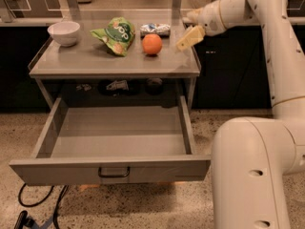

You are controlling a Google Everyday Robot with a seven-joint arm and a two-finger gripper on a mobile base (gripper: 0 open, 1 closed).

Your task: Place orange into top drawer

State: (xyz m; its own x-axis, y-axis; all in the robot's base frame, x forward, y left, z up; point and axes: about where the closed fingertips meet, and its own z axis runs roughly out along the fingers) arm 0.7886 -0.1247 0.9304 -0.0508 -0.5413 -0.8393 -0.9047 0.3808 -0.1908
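The orange (152,44) sits on the grey cabinet top (95,63), right of centre. The top drawer (114,168) is pulled wide open below, with a dark handle on its front panel, and nothing shows inside it. My gripper (189,37) hangs over the right edge of the cabinet top, a short way right of the orange and not touching it. My white arm reaches in from the upper right.
A white bowl (64,32) stands at the back left of the top. A green snack bag (116,35) lies left of the orange and a small blue-white packet (155,29) behind it. Black cables (43,209) lie on the floor below the drawer.
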